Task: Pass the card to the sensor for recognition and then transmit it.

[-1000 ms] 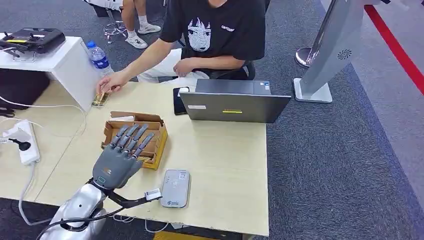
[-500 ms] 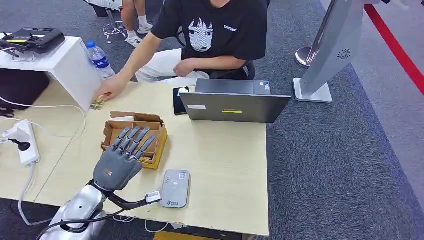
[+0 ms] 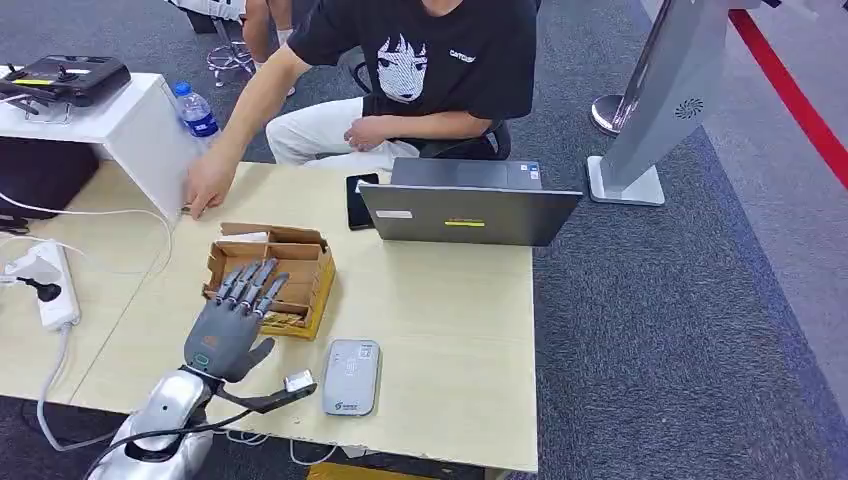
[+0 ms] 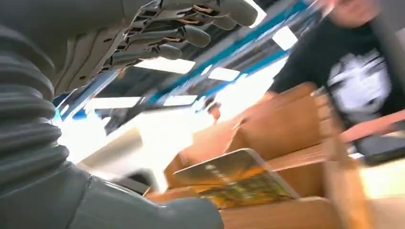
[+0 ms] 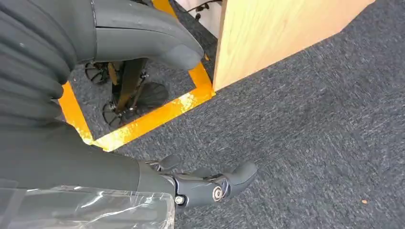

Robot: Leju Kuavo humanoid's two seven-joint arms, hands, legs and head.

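While a seated person (image 3: pixel 420 70) is reaching a hand (image 3: pixel 208 185) past the box (image 3: pixel 300 262), the left hand (image 3: pixel 232 325) is hovering over that box, fingers spread and empty. Cards (image 4: pixel 234 179) are lying inside it; the sensor (image 3: pixel 351 376) is sitting just beside it. The right hand (image 5: pixel 143 36) is hanging loosely curled and empty.

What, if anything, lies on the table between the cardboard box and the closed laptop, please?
In the head view a black phone lies between the cardboard box and the laptop.
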